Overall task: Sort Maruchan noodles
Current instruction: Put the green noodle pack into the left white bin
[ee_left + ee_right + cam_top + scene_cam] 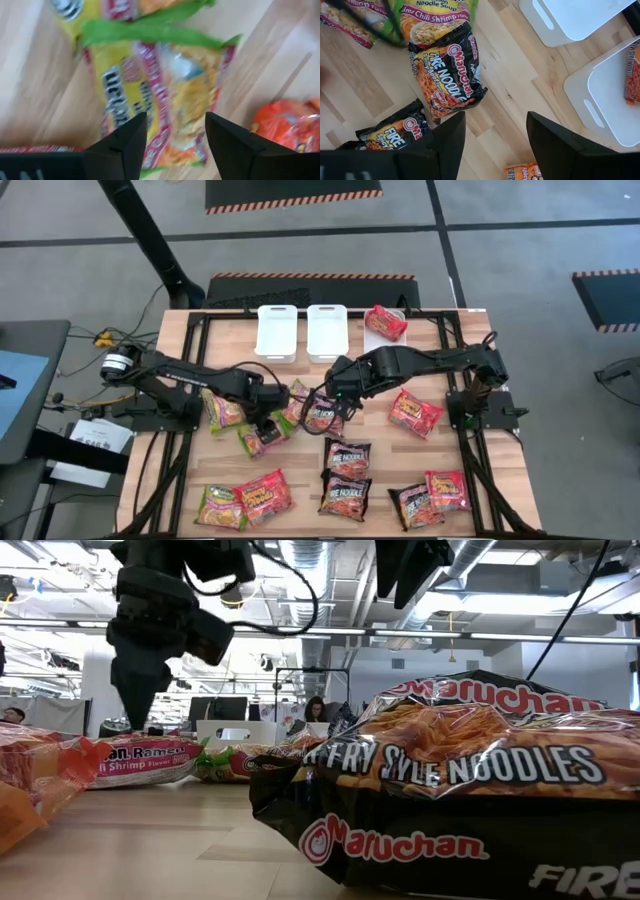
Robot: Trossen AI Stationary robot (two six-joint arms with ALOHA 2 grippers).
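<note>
Maruchan noodles packets lie flat and scattered over the wooden table [190,340]. My left gripper [175,135] stands open, pointing down over a green-yellow packet [165,95] left of the table's middle [258,438]; its fingers do not touch the packet. The low view shows this gripper [133,690] above the table. My right gripper [495,145] hangs open higher up near the middle of the table [335,387], above a black packet [447,75] that also shows in the high view [322,416]. One red packet [386,323] lies in the far right white bin.
Two more white bins [277,330] [327,330] stand at the far edge. More packets lie toward the near edge: green-yellow [220,505], red [265,493] [415,412] [445,488] and black [347,455] [345,495]. A black packet [450,790] fills the low view's foreground.
</note>
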